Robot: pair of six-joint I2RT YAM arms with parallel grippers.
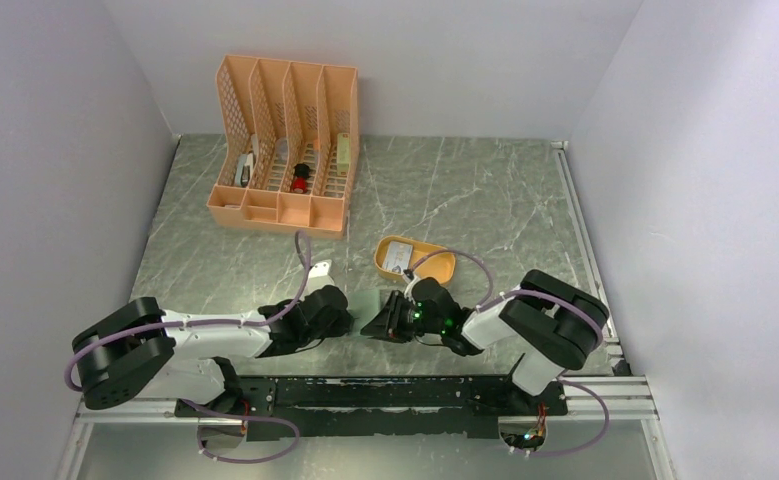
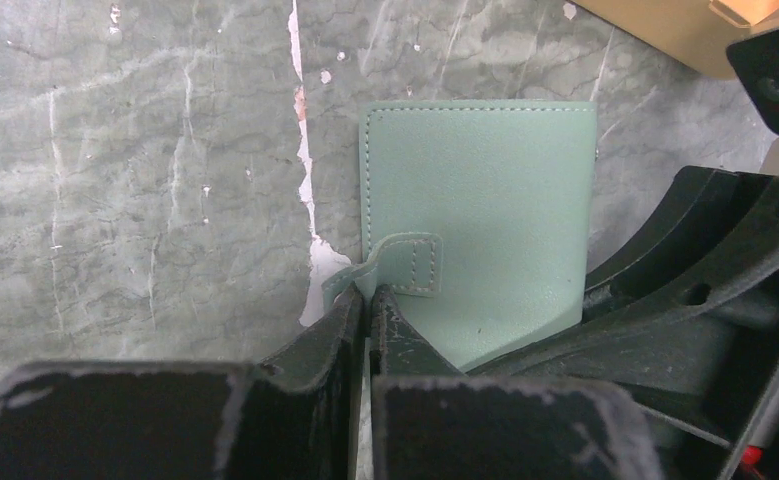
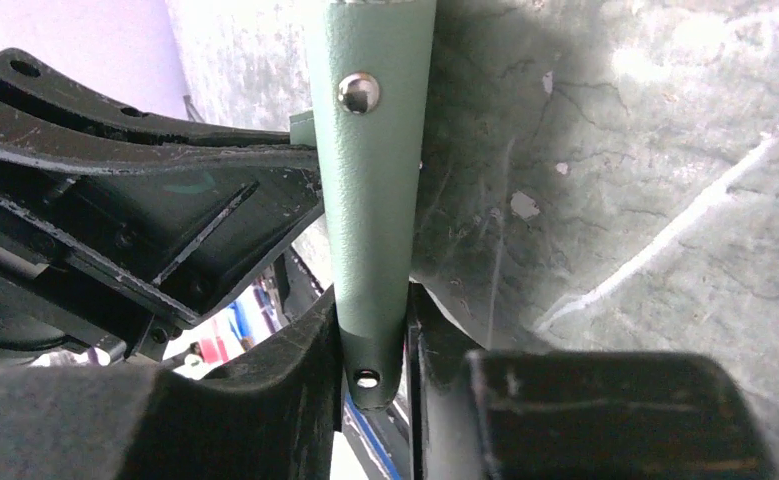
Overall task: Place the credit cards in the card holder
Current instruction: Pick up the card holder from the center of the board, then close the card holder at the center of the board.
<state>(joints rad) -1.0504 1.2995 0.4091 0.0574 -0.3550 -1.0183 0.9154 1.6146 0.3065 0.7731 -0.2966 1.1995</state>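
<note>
- Card holder (image 2: 480, 200) sits at the near middle of the table (image 1: 485, 200), between the two wrists. It is partly lifted, not lying flat.
- Left gripper (image 2: 370, 295): jaws pinched all but closed on the snap tab (image 2: 415, 262), at the holder's near-left corner.
- Right gripper (image 3: 370, 330): fingers stand against both faces of a green flap (image 3: 370, 200), seen edge-on and upright. The bite is low on the flap, well short of the snap stud (image 3: 359, 92). I cannot tell how firm it is.
- One credit card (image 1: 397, 254) lies in the yellow tray (image 1: 443, 268), just far-right of the grippers. It is not yet loaded. Other cards are not made out.
- Risk 1: the tab grip is narrow. Pulling the covers apart may slip the tab out of the left fingers, and the holder would then drop or swing shut.
- Risk 2: the right bite is shallow, so the flap may slide free under tension. The sleeves would then never be exposed.
- Risk 3: the two grippers are nearly touching. A small misaimed move may knock the housings together and jolt the holder.
- Risk 4: both grippers are occupied. Fetching the card means releasing one side, and the holder may fold closed when that happens.
</note>
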